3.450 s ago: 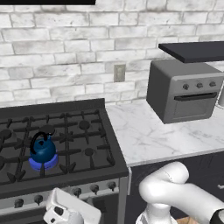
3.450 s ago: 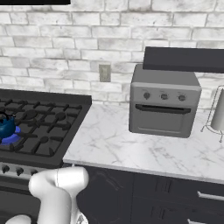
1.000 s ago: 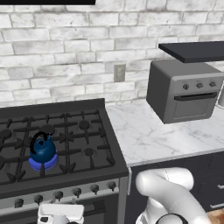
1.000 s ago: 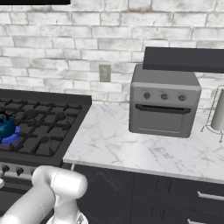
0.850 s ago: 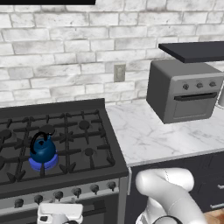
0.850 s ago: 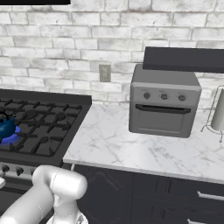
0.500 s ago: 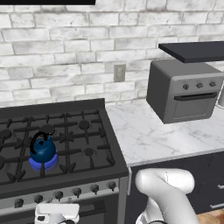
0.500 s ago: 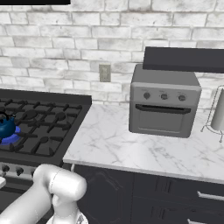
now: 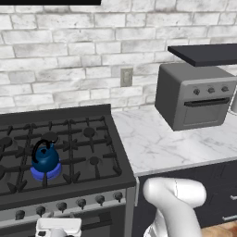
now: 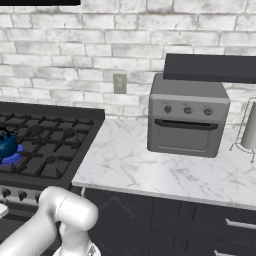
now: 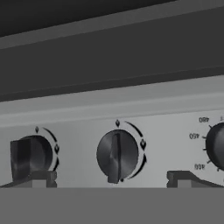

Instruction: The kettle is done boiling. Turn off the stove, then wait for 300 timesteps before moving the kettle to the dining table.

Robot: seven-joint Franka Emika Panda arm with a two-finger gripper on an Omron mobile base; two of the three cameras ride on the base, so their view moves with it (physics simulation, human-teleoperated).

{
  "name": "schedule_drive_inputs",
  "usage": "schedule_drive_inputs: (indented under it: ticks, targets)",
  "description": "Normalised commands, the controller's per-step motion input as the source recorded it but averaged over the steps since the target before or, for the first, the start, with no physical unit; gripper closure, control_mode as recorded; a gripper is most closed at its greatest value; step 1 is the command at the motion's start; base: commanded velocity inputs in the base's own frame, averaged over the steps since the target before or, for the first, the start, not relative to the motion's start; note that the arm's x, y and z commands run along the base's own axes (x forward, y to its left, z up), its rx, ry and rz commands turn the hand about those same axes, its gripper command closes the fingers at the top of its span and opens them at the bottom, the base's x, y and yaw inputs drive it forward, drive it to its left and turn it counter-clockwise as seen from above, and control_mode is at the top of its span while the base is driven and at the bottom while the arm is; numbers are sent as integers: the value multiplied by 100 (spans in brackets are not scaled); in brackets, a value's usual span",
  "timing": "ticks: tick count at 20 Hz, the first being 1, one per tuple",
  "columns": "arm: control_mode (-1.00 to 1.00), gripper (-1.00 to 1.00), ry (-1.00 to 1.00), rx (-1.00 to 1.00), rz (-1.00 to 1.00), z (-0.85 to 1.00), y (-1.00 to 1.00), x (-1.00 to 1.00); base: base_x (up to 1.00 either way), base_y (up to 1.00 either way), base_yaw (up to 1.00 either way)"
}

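Stove (image 11: 131, 109) dial (image 11: 216, 146) at right reads 480, 450, 400.

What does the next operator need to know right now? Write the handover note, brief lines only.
Gripper: open, holding nothing, low in front of the stove's knob row, its fingertips either side of a centred knob.
Kettle: on a front-left burner with a blue flame ringing its base.
Dining table: out of frame.
Done: the approach to the knobs.
Left: close on the knob that feeds the kettle's burner (the hand view alone doesn't show which), turn it off, wait, then carry the kettle to the dining table.
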Motion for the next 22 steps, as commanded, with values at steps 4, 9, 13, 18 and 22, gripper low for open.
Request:
schedule_drive_inputs:
  ticks: [4,9,13,18,22]
  targets:
    - [-100,-100,0,0,0,-15,8,20,0,0,0]
    - [-100,-100,0,0,0,-10,5,19,0,0,0]
    - [-100,-100,0,0,0,-7,4,12,0,0,0]
    - [-100,-100,0,0,0,-3,3,11,0,0,0]
    - [-100,-100,0,0,2,0,0,4,0,0,0]
